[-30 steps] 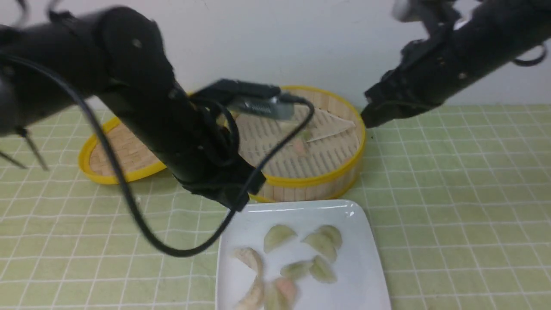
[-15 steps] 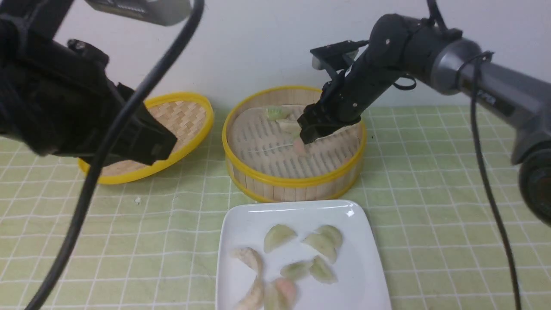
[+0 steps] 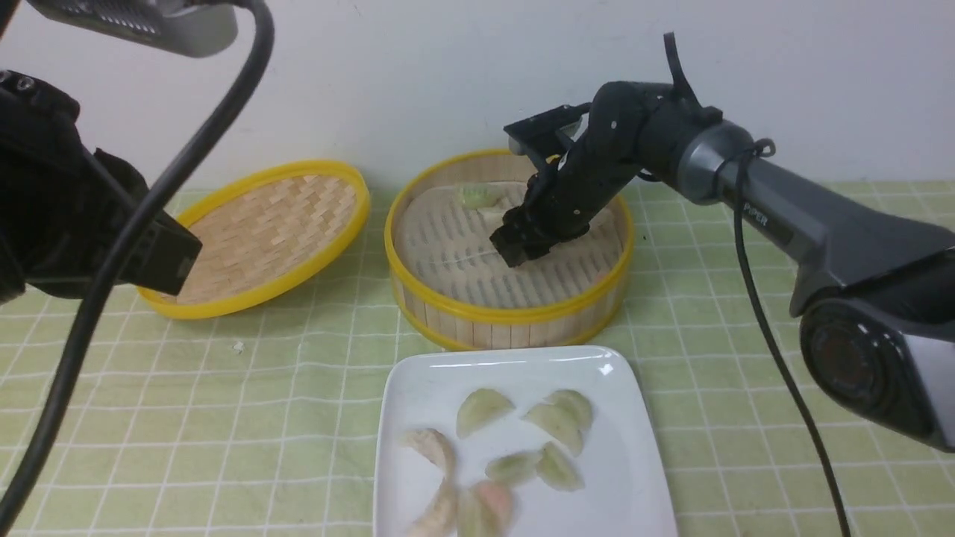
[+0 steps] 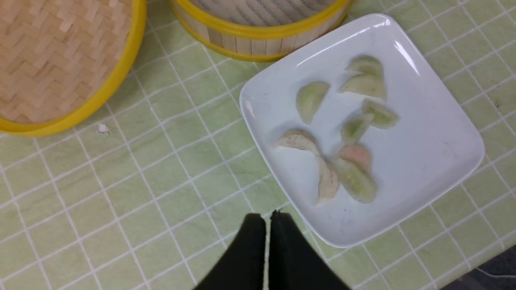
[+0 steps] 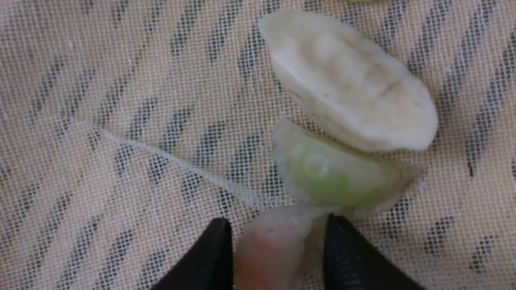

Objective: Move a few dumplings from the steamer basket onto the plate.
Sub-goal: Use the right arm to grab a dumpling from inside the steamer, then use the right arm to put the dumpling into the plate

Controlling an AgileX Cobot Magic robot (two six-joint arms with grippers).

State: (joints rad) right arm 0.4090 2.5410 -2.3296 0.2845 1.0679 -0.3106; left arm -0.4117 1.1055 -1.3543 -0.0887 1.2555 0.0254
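The right gripper (image 3: 515, 250) reaches down into the steamer basket (image 3: 507, 313), its jaws part open around a pinkish dumpling (image 5: 270, 253) on the mesh liner (image 5: 121, 121), and it seems to pinch it. A green dumpling (image 5: 326, 177) touches that one, with a white dumpling (image 5: 350, 84) just beyond. From the front the gripper hides the pink one. Nine dumplings (image 3: 483, 409) lie on the white plate (image 3: 627, 477). The left gripper (image 4: 266, 225) hangs shut and empty above the checked cloth (image 4: 121, 193), beside the plate. The woven lid (image 3: 261, 231) lies left of the basket.
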